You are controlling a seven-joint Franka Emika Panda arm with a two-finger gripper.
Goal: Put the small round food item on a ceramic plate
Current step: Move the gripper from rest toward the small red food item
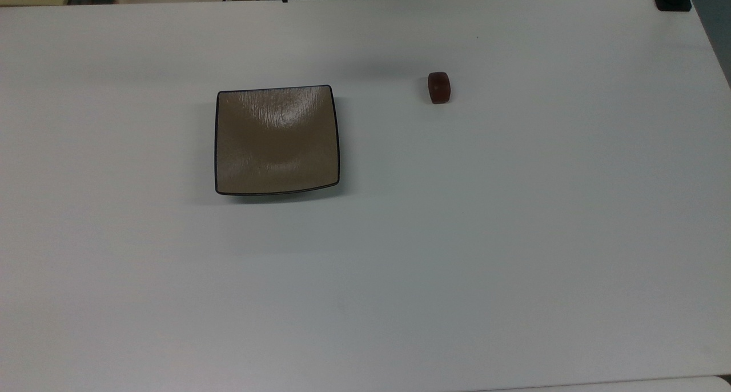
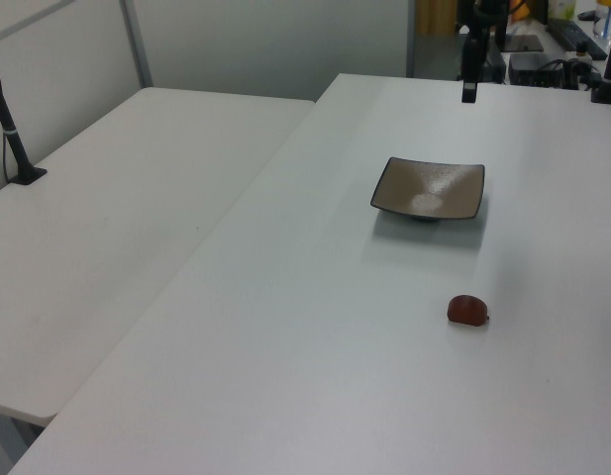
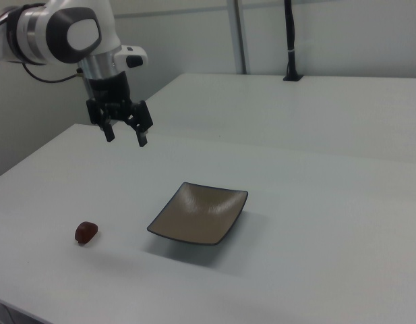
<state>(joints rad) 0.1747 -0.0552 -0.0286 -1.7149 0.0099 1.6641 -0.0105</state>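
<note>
Hand [image 3: 125,135], fingers spread and empty, hangs high over the surface [image 3: 309,229]; lower it squarely over the small round food item [image 3: 86,232], lying well apart from the empty ceramic plate [image 3: 224,219], and straddle its short width before closing.

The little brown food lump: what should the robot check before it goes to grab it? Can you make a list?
1. Gripper open: ok, its fingers are spread with nothing between them.
2. Small round food item free to grab: ok, it lies alone on the white table, nothing touching it.
3. Ceramic plate ready: ok, it is bare and sits flat.
4. Gripper over the food: not ok, in the right view it hangs high, off toward the robot's side of the table, not above the lump.
5. Path from food to plate: ok, bare table lies between them.
6. Best way to pinch the lump: ok, across its short width.
</note>
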